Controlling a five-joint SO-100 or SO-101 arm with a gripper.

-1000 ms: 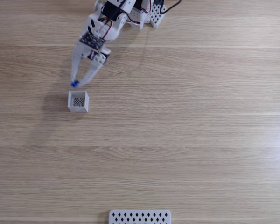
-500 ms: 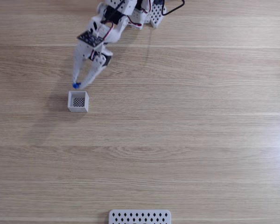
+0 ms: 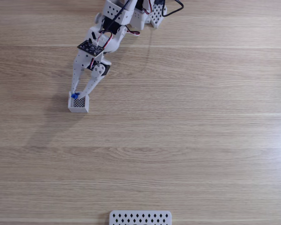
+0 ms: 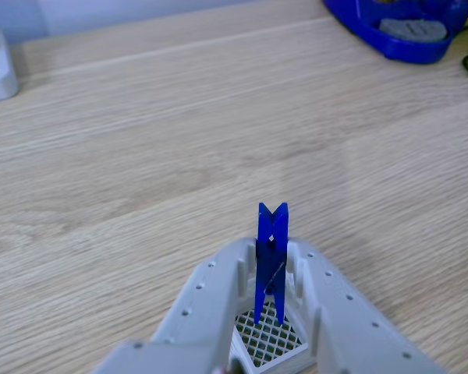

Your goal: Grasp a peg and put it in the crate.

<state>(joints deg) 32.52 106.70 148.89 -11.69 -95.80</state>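
wood-grain table (image 3: 187, 140) runs across the whole fixed view, with the arm's base at the far edge and a perforated panel (image 3: 140, 218) cut off at the near edge. gripper (image 3: 77, 95) reaches to the left side and is clamped on the peg (image 4: 271, 261), which stands upright between the fingers. in the other view the peg's lower end hangs over the crate (image 4: 270, 341), directly above its mesh bottom; whether it has passed below the rim is hard to judge. in the fixed view the peg (image 3: 75, 95) is a small blue spot at the crate (image 3: 78, 107), over its far wall. step in hand: placing. next move calls for spreading the fingers so the peg drops inside, possibly after a slight shift toward centre. crate's near part is cut off in the other view, and its far part is covered by the fingers.
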